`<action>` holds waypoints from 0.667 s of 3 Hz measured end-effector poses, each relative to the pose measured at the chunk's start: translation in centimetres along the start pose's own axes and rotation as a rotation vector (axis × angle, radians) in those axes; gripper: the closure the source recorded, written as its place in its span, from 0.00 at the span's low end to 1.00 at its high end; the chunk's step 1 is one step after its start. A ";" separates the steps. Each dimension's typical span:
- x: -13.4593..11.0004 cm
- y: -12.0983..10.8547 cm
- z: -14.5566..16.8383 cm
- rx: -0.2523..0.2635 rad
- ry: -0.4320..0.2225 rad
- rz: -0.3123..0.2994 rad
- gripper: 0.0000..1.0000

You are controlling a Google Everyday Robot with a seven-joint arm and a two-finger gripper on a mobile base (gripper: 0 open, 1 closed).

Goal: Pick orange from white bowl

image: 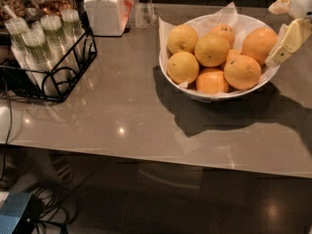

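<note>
While my gripper (pixel 288 39) hangs at the right edge of the view, right beside the white bowl's (pixel 222 94) right rim, it's wide open. The bowl sits on the grey counter (pixel 122 111), right of centre, towards the back. It's lined w/ crinkled white paper (pixel 225 12) that pokes up past the rim at the back & left. Inside are approx. seven oranges (pixel 211 49), piled & touching each other. They're round, yellow-orange and dimpled, w/ a few dark specks. One orange (pixel 259 44) lies closest to my gripper, against the right side. At far left, a black wire rack (pixel 73 77) holds stacks of clear cups (pixel 34 40). Behind it stands a jar (pixel 46 1) of brownish stuff. At the back, a white tub (pixel 105 13) w/ a lid stands next to a clear cup (pixel 142 11).
</note>
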State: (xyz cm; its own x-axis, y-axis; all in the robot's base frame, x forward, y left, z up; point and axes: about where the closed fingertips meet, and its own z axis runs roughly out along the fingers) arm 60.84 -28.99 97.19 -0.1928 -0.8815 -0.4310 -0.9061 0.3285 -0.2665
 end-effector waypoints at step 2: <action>-1.2 -1.1 2.2 -0.021 -0.044 -0.020 0.19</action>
State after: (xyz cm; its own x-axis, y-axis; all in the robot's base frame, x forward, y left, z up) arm 62.86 -27.51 96.12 -0.1584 -0.8720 -0.4631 -0.9173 0.3035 -0.2578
